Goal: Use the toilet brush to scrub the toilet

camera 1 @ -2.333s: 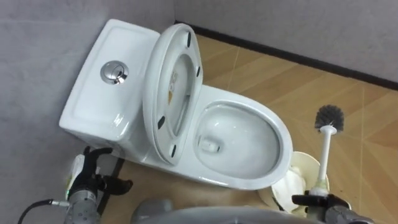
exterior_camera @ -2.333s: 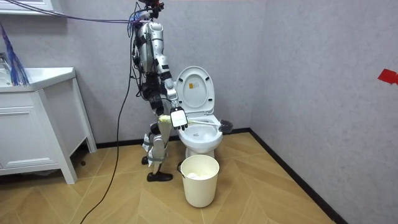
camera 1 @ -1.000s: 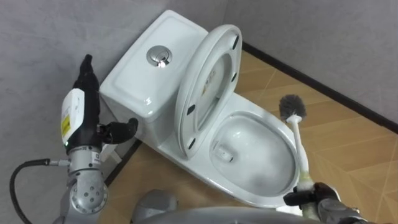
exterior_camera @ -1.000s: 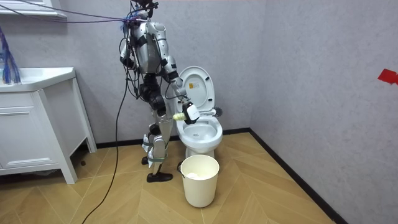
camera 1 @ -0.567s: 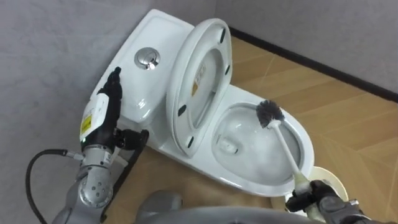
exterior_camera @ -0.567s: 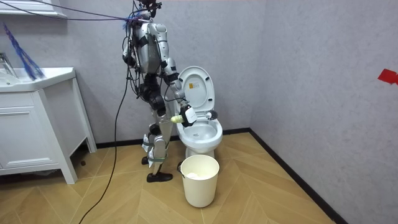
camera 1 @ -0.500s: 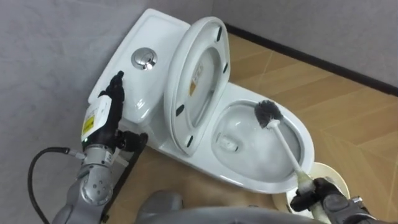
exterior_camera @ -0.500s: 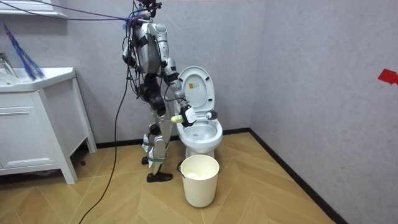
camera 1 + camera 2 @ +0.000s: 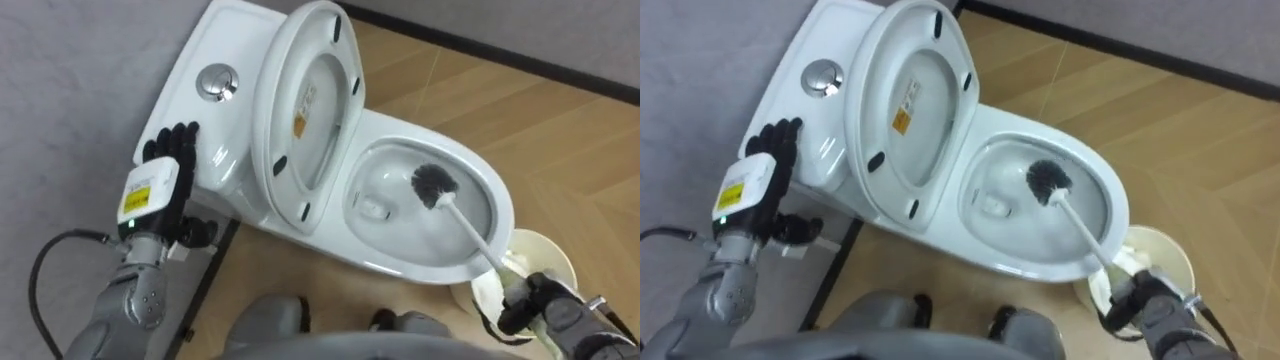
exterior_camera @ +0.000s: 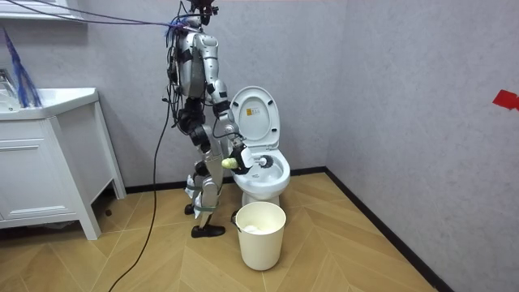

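A white toilet (image 9: 481, 172) stands against the grey wall with its lid and seat (image 9: 305, 110) raised. My right hand (image 9: 541, 306), at the lower right, is shut on the white handle of a toilet brush. The brush's dark bristle head (image 9: 433, 185) sits low inside the bowl, near the middle. My left hand (image 9: 150, 190) is open at the left, its fingers straight and reaching up against the side of the tank (image 9: 236, 32). In the room view I stand close to the toilet (image 10: 263, 170), on the room view's left of it.
A cream waste bin (image 9: 540, 255) stands on the wooden floor just beside the bowl, under my right hand; the same bin (image 10: 259, 235) shows in the room view. A round flush button (image 9: 216, 83) sits on the tank. A white sink cabinet (image 10: 49, 154) stands further off.
The brush head has come down from above the rim into the bowl. My left hand has risen and now lies against the tank's side. The camera has shifted.
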Tool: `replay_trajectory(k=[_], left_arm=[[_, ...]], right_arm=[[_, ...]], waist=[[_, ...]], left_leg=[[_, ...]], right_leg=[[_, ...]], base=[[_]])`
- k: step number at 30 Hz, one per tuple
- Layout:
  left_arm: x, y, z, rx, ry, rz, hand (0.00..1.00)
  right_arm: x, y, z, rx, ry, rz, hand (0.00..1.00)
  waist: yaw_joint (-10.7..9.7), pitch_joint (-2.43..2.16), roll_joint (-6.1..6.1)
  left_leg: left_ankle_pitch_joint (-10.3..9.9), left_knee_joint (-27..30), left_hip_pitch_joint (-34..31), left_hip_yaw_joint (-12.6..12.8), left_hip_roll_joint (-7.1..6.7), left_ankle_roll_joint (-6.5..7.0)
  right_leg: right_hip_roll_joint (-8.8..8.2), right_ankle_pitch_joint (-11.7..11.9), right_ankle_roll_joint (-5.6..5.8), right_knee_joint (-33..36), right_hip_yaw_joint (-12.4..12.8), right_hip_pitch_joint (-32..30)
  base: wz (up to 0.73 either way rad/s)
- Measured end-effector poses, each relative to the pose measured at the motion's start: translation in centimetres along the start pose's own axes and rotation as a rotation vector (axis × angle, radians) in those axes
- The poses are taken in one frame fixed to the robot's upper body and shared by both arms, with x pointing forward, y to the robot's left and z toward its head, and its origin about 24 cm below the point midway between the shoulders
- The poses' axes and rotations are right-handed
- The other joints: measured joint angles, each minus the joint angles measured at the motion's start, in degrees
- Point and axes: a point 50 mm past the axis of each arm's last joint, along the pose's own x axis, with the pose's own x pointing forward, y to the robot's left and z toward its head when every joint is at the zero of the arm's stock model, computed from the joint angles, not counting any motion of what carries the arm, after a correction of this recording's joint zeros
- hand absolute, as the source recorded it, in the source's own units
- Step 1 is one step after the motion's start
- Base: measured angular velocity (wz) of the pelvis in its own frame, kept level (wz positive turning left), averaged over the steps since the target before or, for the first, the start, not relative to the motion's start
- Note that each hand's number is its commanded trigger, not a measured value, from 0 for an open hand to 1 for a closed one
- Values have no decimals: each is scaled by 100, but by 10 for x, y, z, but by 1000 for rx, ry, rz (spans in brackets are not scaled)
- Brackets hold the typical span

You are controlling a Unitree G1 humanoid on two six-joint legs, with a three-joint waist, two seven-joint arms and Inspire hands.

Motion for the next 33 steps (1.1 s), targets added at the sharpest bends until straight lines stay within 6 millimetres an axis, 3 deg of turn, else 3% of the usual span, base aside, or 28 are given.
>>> replay_trajectory(k=[3, 4, 8, 12, 15, 17, 19, 23, 25, 28, 31, 33], left_arm=[[16, 12, -4, 62, -2, 28, 0], [21, 19, -7, 89, -4, 51, 0], [27, 29, -3, 124, -51, 115, 0], [38, 40, 7, 139, -109, 194, 0], [49, 56, 17, 216, -201, 241, 0], [53, 64, 22, 242, -251, 276, 0], [56, 74, 25, 279, -300, 318, 0], [65, 91, 36, 333, -369, 413, 0], [70, 98, 44, 337, -403, 467, 0], [72, 102, 50, 338, -433, 525, 0], [71, 106, 50, 362, -451, 566, 0], [71, 109, 48, 380, -446, 577, 0]], right_arm=[[0, -6, 0, -116, -12, -28, 100], [0, -10, 1, -173, -21, -43, 100], [0, -25, -1, -292, -35, -104, 100], [-1, -61, -5, -398, -29, -224, 100], [-7, -96, -15, -507, -5, -340, 100], [-12, -116, -19, -554, 10, -400, 100], [-18, -143, -15, -613, 9, -484, 100], [-26, -174, -4, -736, 14, -604, 100], [-32, -190, 4, -785, 2, -678, 100], [-43, -213, 17, -833, -27, -769, 100], [-54, -236, 25, -844, -6, -857, 100], [-60, -247, 35, -843, -6, -901, 100]], waist=[[9, -4, 27], [13, 25, 10], [41, 51, -13], [102, 97, 46], [240, 187, 234], [348, 181, 329], [414, 178, 427], [585, 181, 571], [771, 179, 640], [973, 174, 662], [962, 178, 654], [961, 187, 627]], left_leg=[[0, 194, -295, -5, -7, 0], [0, 310, -470, -4, -8, 0], [-2, 650, -1053, 17, -24, 3], [-9, 1059, -1704, -15, -92, 13], [-17, 1382, -2192, -90, -123, 19], [-28, 1569, -2492, -91, -136, 29], [-34, 1822, -2891, -102, -205, 26], [-65, 2295, -3525, -75, -212, 5], [-123, 2587, -3871, -72, -210, -20], [-166, 2881, -4282, -7, -217, -28], [-175, 3164, -4699, -4, -261, -42], [-209, 3343, -4914, -15, -251, -66]], right_leg=[[-55, -16, -34, 120, -93, -227], [-69, -25, -46, 213, -102, -387], [-157, -44, -87, 532, -142, -924], [-302, -111, -137, 1015, -169, -1570], [-417, -169, -188, 1341, -288, -1963], [-476, -223, -225, 1571, -332, -2237], [-665, -327, -279, 1944, -384, -2634], [-838, -472, -390, 2485, -474, -3189], [-889, -553, -447, 2793, -447, -3531], [-1010, -659, -529, 3180, -410, -3972], [-1153, -779, -582, 3544, -443, -4343], [-1147, -805, -612, 3707, -410, -4565]], base=[[9], [10], [5], [7], [21], [17], [22], [18], [0], [5], [22], [0]])
